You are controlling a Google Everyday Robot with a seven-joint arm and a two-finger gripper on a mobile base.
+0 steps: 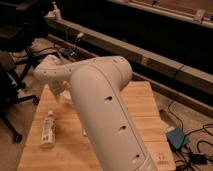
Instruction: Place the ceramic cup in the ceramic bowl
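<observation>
The big white arm covers the middle of the table from you, so the ceramic cup shows only in part and the ceramic bowl not at all. The gripper hangs under the wrist over the table's far left part, mostly lost in shadow against the arm. The bottom edge cuts off the arm's base and the table's near side. The label on the bottle is too blurred to read.

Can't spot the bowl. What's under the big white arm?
Showing: the wooden table, a white bottle lying left of the arm, the tool at its far-left end. The arm covers the table's middle; the cup shows only in part, and no bowl shows.
</observation>
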